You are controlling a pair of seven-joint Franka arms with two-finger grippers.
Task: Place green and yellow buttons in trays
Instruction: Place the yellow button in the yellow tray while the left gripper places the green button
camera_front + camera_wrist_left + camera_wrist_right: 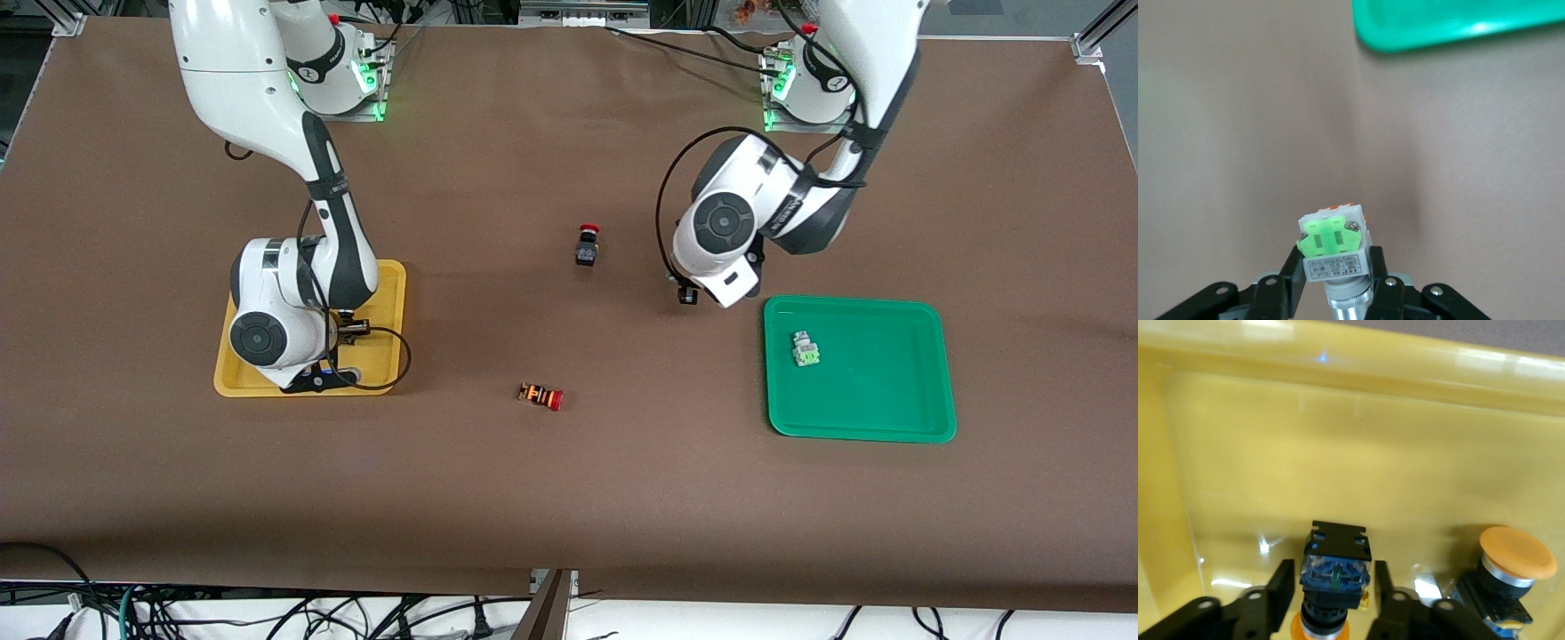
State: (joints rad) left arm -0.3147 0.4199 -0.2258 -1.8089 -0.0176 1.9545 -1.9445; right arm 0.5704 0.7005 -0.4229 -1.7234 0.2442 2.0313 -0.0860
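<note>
Left wrist view shows the left gripper clamping a green button short of the green tray, needing carry-over, while the right gripper straddles a yellow button in the yellow tray.

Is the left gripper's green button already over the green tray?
No. The left gripper holds its green button over bare brown table, with the green tray off to one side.
</note>
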